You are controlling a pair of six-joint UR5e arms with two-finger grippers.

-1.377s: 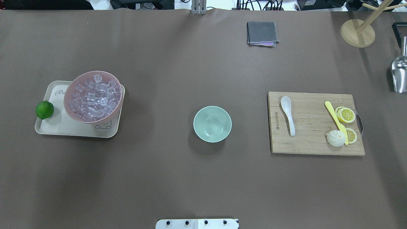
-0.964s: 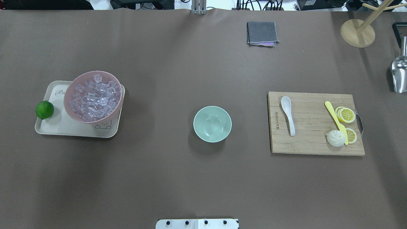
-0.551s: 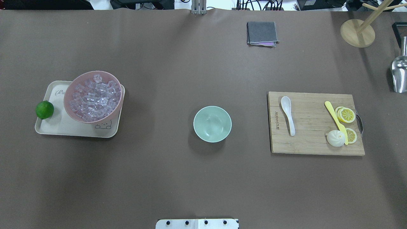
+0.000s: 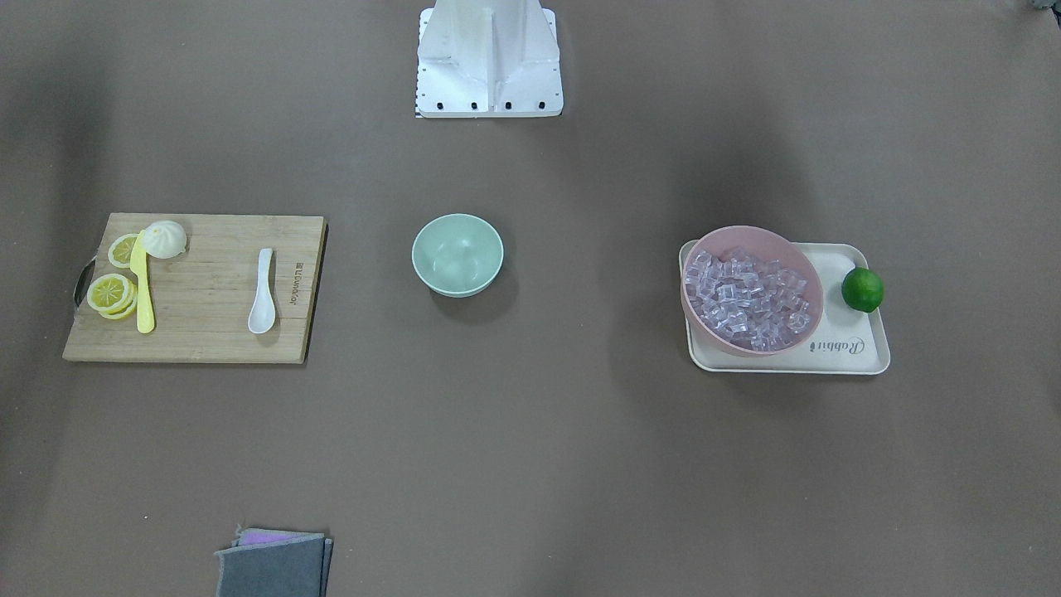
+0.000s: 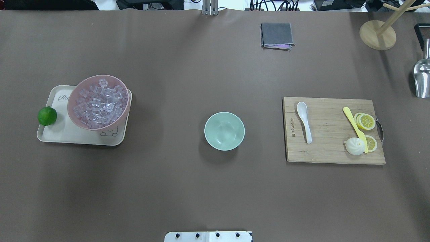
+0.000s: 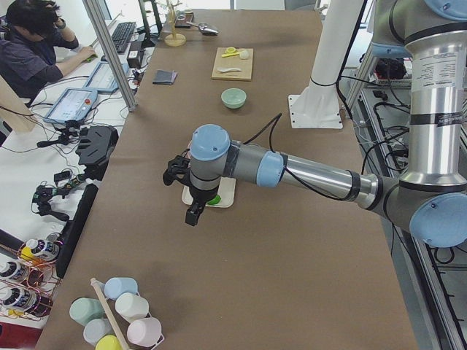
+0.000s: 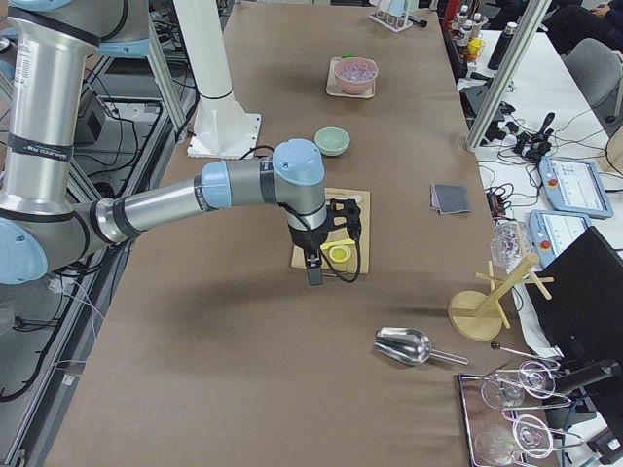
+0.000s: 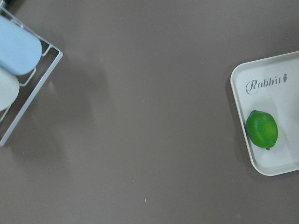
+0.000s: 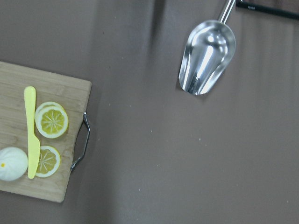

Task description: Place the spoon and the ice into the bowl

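While the spoon [image 5: 304, 121] lies loose on the cutting board [image 5: 329, 151], treat it as light, hard, glossy and likely brittle. It will probably skid under a careless pinch and chip if dropped. In the overhead view its scoop points to 12 o'clock and its handle to 6, so you would do best to close across the narrow handle rather than the deep scoop. The board sits at 3 o'clock from the bowl [image 5: 224, 131], well apart from it, and the bowl holds nothing yet. The ice [image 5: 99, 105] is heaped in the pink bowl [image 5: 71, 116] at about 9 o'clock. Each cube looks small, clear and slick, so pick a top one and squeeze two flat faces. Beyond the spoon, the yellow knife [image 5: 354, 126] lies at its 3 o'clock on the same board. The left gripper [image 6: 192, 215] hangs over the tray's outer end and the right gripper [image 7: 313, 272] over the board's outer end. Only the side cameras show them, so you cannot tell whether either pincer is spread or closed.
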